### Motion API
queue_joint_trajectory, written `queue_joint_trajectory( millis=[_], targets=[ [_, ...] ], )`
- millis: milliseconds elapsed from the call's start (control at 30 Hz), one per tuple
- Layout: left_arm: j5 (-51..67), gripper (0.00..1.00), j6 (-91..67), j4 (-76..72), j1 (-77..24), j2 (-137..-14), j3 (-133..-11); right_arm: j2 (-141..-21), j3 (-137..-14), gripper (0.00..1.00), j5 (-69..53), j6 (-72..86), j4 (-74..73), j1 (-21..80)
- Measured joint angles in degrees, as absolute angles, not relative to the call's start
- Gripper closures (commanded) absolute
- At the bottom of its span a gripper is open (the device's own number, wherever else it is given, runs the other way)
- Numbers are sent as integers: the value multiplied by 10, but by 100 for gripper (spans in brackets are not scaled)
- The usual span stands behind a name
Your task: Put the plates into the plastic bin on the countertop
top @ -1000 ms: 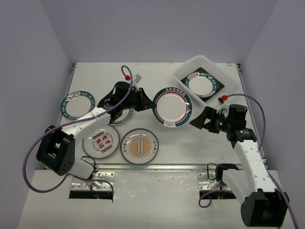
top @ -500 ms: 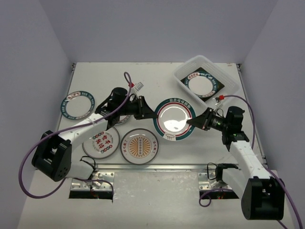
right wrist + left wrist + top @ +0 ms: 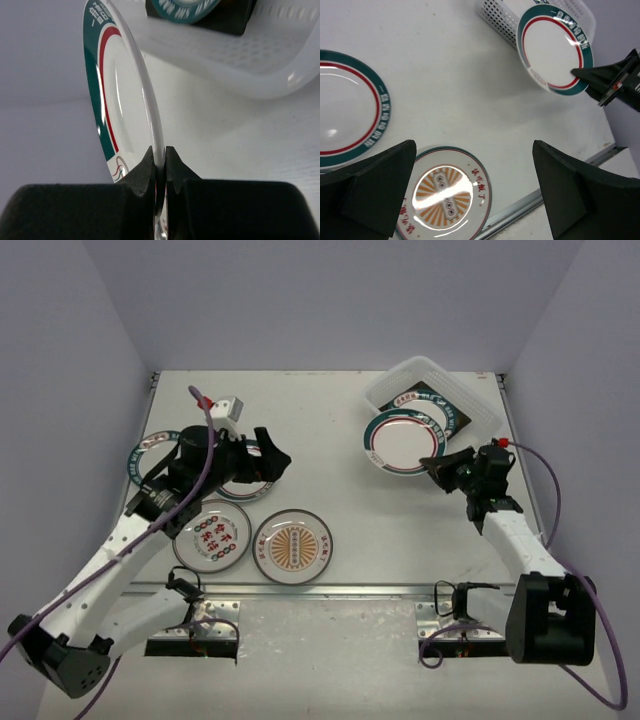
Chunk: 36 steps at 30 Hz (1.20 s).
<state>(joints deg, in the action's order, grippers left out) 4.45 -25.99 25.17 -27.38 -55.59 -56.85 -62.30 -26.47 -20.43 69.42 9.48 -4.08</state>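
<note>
My right gripper point(image 3: 436, 464) point(image 3: 161, 152) is shut on the rim of a round white plate point(image 3: 400, 439) point(image 3: 112, 95) point(image 3: 554, 47) with a teal-and-red rim. It holds the plate tilted in the air, just at the near-left side of the plastic bin point(image 3: 470, 390) point(image 3: 250, 65) point(image 3: 506, 20). A dark square plate point(image 3: 452, 405) point(image 3: 225, 12) with a round plate point(image 3: 420, 416) on top lies in the bin. My left gripper point(image 3: 268, 465) point(image 3: 472, 147) hangs open and empty above the countertop point(image 3: 330, 400), over another teal-rimmed plate point(image 3: 243, 483) point(image 3: 345, 117).
Three more plates lie on the countertop: a teal-rimmed one point(image 3: 161, 456) at the far left, one with red characters point(image 3: 211, 534), and an orange sunburst one point(image 3: 292, 543) point(image 3: 445, 192) near the metal front edge point(image 3: 330, 590).
The left gripper let go of the teal-and-red plate and drew back to the left. The right gripper shut on the plate's rim and carried it right and back toward the bin.
</note>
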Motion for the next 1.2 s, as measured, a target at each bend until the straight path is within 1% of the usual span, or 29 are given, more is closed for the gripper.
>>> queue_joint_trajectory(
  millis=[133, 233, 367, 433, 467, 500, 533, 567, 633, 667, 900, 1000, 1067, 1133, 1200],
  targets=[
    [17, 0, -194, 303, -274, -472, -566, -680, -333, 99, -71, 764, 73, -42],
    [23, 0, -162, 298, -274, -420, -522, -741, -398, 99, 7, 797, 43, -44],
    [28, 0, -150, 281, -274, -361, -441, -835, -479, 100, 67, 819, 21, -45],
    [28, 0, -151, 280, -274, -354, -417, -888, -520, 95, 81, 815, 16, -45],
    [28, 0, -151, 281, -274, -357, -412, -911, -538, 89, 86, 812, 14, -45],
    [28, 0, -150, 280, -274, -361, -410, -933, -555, 77, 89, 808, 10, -45],
    [28, 0, -150, 277, -274, -365, -409, -955, -573, 56, 90, 803, 8, -45],
    [28, 0, -150, 274, -274, -368, -408, -973, -590, 31, 91, 797, 2, -45],
    [29, 0, -150, 268, -274, -376, -408, -997, -620, 8, 90, 784, -18, -45],
    [29, 0, -150, 267, -274, -381, -407, -1005, -633, 2, 87, 777, -26, -45],
    [33, 0, -150, 258, -274, -384, -404, -1013, -734, 1, 84, 715, -137, -39],
    [32, 0, -150, 257, -274, -384, -404, -1021, -811, 1, 82, 679, -219, -30],
    [27, 0, -151, 257, -274, -384, -404, -1022, -845, 1, 78, 649, -241, -21],
    [14, 0, -152, 258, -274, -384, -404, -1005, -842, 1, 73, 612, -242, -4],
    [-7, 0, -156, 260, -274, -384, -404, -972, -812, 1, 58, 570, -224, 20]
  ],
)
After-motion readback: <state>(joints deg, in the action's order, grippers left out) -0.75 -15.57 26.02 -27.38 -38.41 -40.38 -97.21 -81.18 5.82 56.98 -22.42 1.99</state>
